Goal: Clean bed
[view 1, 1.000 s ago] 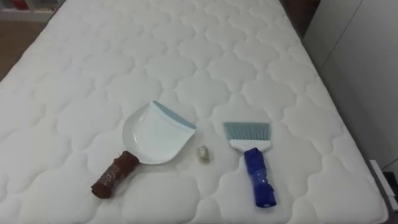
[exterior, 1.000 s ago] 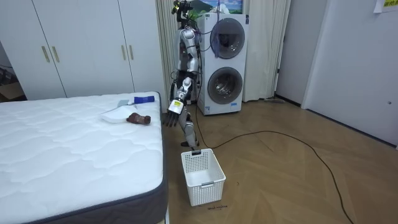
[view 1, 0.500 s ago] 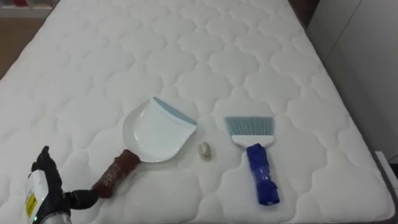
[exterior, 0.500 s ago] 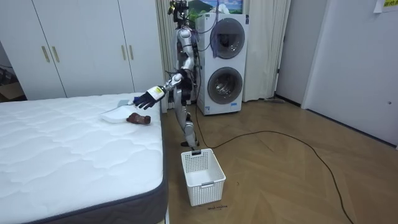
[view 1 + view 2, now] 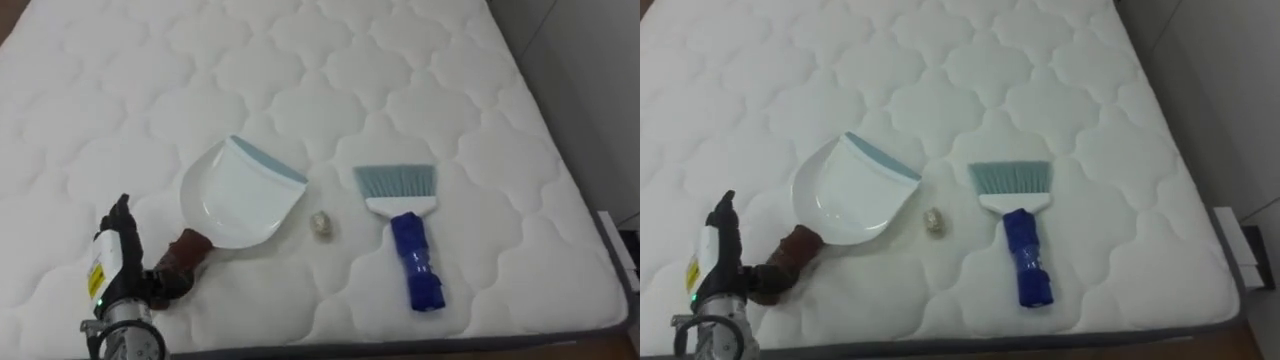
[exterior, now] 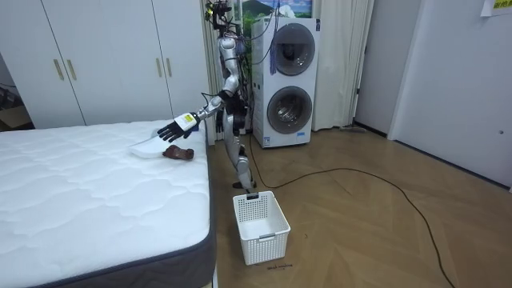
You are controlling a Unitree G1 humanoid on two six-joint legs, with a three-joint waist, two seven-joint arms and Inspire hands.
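On mattress (image 5: 300,80), brush (image 5: 410,245) lies lengthwise, bristles far.

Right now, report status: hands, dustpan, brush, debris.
Left hand open at brown handle of white plastic dustpan. Blue-handled brush lying untouched on white quilted mattress. Small pale scrap between them, nothing blocking.

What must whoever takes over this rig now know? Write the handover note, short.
Left hand: open, beside the brown handle of the white plastic dustpan, not gripping it.
Blue-handled brush with pale blue bristles lies to the dustpan's right on the white quilted mattress; small beige crumpled scrap between them.
Done: nothing swept.
Left: grasp dustpan and brush, sweep in the scrap, probably tip it into the white plastic basket on the floor.
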